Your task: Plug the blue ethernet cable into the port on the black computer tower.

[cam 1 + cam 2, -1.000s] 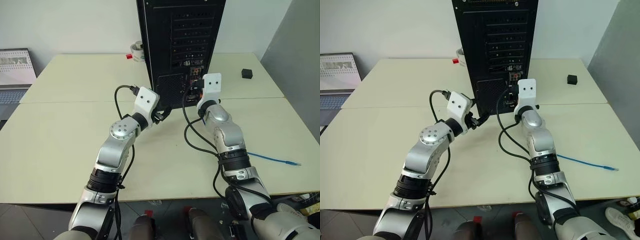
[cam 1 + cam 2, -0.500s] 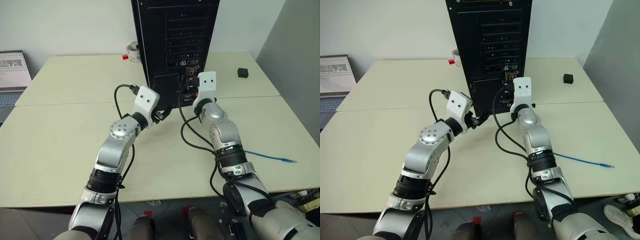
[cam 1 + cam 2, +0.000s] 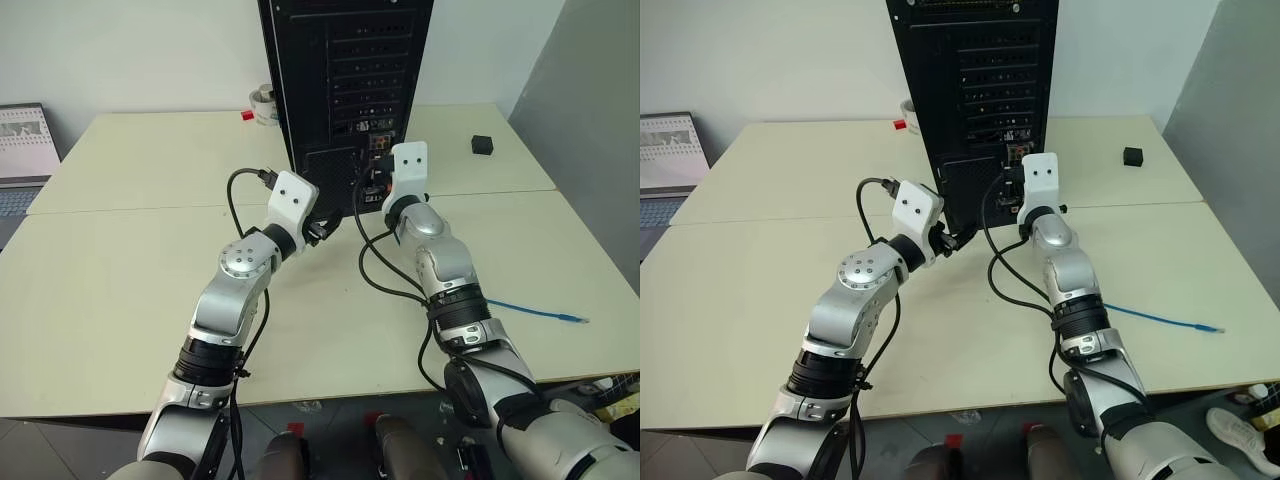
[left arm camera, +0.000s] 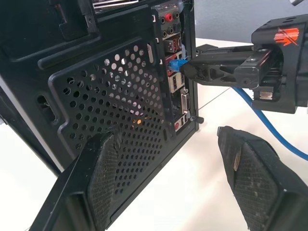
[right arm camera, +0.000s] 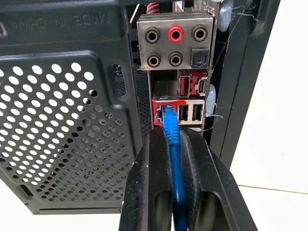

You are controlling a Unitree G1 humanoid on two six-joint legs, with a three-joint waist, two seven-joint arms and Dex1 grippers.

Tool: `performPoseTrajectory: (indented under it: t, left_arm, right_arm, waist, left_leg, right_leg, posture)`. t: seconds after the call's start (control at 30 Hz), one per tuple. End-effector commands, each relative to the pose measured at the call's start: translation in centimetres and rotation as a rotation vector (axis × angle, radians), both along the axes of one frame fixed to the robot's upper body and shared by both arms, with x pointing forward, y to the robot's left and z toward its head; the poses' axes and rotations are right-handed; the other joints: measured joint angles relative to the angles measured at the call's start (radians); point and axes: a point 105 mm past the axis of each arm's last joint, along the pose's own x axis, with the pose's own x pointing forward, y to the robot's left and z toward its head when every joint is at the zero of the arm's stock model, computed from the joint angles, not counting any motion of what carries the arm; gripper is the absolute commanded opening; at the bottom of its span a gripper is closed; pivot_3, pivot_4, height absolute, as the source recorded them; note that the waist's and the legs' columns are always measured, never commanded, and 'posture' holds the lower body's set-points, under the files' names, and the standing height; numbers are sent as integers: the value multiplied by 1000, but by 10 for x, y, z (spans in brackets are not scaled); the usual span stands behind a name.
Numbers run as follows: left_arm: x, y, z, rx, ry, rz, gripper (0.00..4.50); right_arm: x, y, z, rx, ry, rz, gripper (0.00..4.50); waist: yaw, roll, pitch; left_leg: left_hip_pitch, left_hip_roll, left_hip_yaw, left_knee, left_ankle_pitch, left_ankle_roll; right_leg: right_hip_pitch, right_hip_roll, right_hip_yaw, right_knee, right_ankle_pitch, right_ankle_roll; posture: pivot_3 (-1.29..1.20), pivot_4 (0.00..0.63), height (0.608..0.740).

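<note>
**Right wrist view: plug at the mouth of the port, seating not confirmed**

Right wrist view shows the right gripper (image 5: 173, 144) pinching the cable (image 5: 176, 187) just behind its plug (image 5: 169, 118), fingers pressed together on the blue cord. The plug sits at centre frame, its tip at or just inside the port (image 5: 161, 113), the squarish socket in the red-backed connector block on the tower (image 5: 67, 120). Whether it is pushed fully home I cannot tell; the tip overlaps the socket opening, but no latch is visible.

In the left wrist view the same plug (image 4: 177, 63) shows in the upper middle of the frame, held against the connector strip by the right gripper coming in from the upper right. The left gripper (image 4: 178, 168) stands spread at the bottom of that frame, holding nothing, its left finger close against the mesh grille of the tower.

In the left eye view the tower (image 3: 345, 90) stands at top centre on the table (image 3: 120, 270), both grippers at its lower rear panel. The free end of the cable (image 3: 540, 312) trails across the table at right, well apart from the tower.

Judged progress: pickup and alignment are done, insertion is at or near its end. What probably remains is to release the plug.
</note>
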Motion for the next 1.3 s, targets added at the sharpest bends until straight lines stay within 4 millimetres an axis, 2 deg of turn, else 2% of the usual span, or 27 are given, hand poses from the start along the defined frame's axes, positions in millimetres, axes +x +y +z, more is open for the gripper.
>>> performPoseTrajectory:
  t: [0.03, 0.17, 0.23, 0.33, 0.4, 0.6, 0.8, 0.87, 1.17, 1.3]
  left_arm:
    - [-5, 0, 21, -19, -75, -4, 3392]
    - [-4, 2, 20, -14, -75, 0, 3392]
    - [-4, 3, 19, -10, -74, 3, 3392]
    - [-3, 6, 19, -6, -73, 9, 3392]
    - [-1, 8, 19, -2, -73, 15, 3392]
    - [3, 18, 18, 12, -55, 20, 3392]
    - [6, 25, 19, 64, -14, -13, 3392]
    - [7, 28, 20, 104, -18, -17, 3392]
    - [9, 38, 30, 125, 11, -64, 3392]
    - [8, 42, 33, 116, 26, -76, 3392]
  right_arm:
    - [-2, 15, 29, 7, -93, 47, 0]
    - [-3, 14, 26, 4, -94, 64, 0]
    - [-4, 12, 24, 3, -91, 67, 560]
    - [-6, 10, 20, -9, -85, 78, 955]
    - [-8, 9, 17, -18, -80, 88, 1406]
    - [-26, 1, 13, -21, -79, 143, 2830]
    - [-51, -25, 19, -95, -99, 211, 4151]
    - [-60, -34, 26, -138, -118, 277, 4415]
    - [-76, -89, 40, -308, -117, 408, 4489]
    - [-79, -93, 42, -337, -112, 445, 4489]
  waist:
    - [0, 0, 0]
    - [0, 0, 0]
    - [-1, 0, 0]
    - [0, 0, 0]
    - [1, 0, 0]
    - [7, 0, 0]
    - [17, 0, 0]
    - [23, 0, 0]
    - [34, 0, 0]
    - [33, 0, 0]
  left_leg:
    - [0, 0, 0, 0, 0, 0]
    - [0, 0, 0, 0, 0, 0]
    - [1, 0, 0, 0, 0, 0]
    - [0, 0, 0, 0, 0, 0]
    - [0, 0, -1, 0, 0, 0]
    - [-2, -1, -2, 0, 0, 0]
    - [-2, -1, -3, 0, 0, 0]
    - [-2, -2, -3, 0, 0, 0]
    - [-2, -1, -3, 0, 0, 0]
    - [-3, -1, -3, 0, 0, 0]
  right_leg:
    - [0, 0, 0, 0, 0, 0]
    - [0, 0, 0, 1, 0, 0]
    - [0, 0, 0, 1, 0, 0]
    - [0, 0, 0, 1, 0, 0]
    - [0, 0, 0, 0, 0, 0]
    - [0, -1, -2, -2, 0, 0]
    - [0, -1, -3, -3, 0, 0]
    - [1, -1, -3, -3, 0, 0]
    - [2, 4, -4, -6, 0, 0]
    - [2, 4, -4, -8, 0, 0]
  posture:
    - [0, 150, 740]
    - [0, 150, 740]
    - [0, 150, 740]
    - [0, 150, 740]
    - [0, 150, 740]
    - [0, 150, 740]
    - [0, 150, 740]
    - [0, 150, 740]
    - [0, 150, 740]
    - [0, 150, 740]
